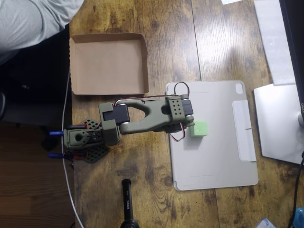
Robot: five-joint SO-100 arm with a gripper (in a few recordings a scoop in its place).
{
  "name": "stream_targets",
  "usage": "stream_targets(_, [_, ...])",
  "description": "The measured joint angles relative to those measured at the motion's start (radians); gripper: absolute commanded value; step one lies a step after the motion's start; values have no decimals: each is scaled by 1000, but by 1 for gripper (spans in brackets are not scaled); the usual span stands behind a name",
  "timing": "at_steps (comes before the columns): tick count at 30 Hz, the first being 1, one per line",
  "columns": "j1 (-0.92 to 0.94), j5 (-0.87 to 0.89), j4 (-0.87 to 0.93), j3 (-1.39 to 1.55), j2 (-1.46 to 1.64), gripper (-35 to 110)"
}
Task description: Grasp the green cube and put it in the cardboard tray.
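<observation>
The green cube (200, 128) is a small mint block resting on a flat grey tablet cover, right of centre in the overhead view. My olive-green arm reaches from its base at the lower left across to the cube, and the gripper (189, 124) ends right at the cube's left side. The wrist body covers the fingers, so I cannot tell whether the shut jaws touch the cube. The cardboard tray (108, 64), brown, shallow and with nothing in it, lies at the upper left, well apart from the cube.
The grey tablet cover (216, 152) lies on the wooden table. A silver device (280, 123) sits at the right edge and a black cylinder (127, 202) at the bottom. A person's grey sleeve (33, 19) is at the top left. The table ends along the left, beside the arm's base (83, 140).
</observation>
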Motion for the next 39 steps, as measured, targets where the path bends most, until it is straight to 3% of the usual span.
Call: stream_targets(39, [18, 40, -43, -12, 21, 0])
